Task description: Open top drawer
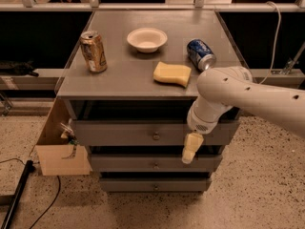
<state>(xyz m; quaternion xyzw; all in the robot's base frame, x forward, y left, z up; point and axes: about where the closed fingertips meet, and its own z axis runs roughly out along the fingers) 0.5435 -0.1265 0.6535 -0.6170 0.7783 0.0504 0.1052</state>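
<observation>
The top drawer [119, 133] is the widest grey front of the cabinet, just under the tabletop, with a small round metal knob [156, 136] at its centre. A dark gap shows above its front panel. My gripper [189, 149] is a cream-coloured piece hanging down from the white arm [224, 92]. It sits in front of the drawer's right part, right of the knob and slightly below it, apart from it. Its tip reaches the gap above the middle drawer [128, 162].
On the tabletop [124, 82] stand a gold can [94, 51], a white bowl [147, 38], a yellow sponge [172, 74] and a blue can [200, 54] on its side. The bottom drawer [155, 183] lies lowest. A cardboard box [62, 151] stands left; a black pole [16, 197] lies on the floor.
</observation>
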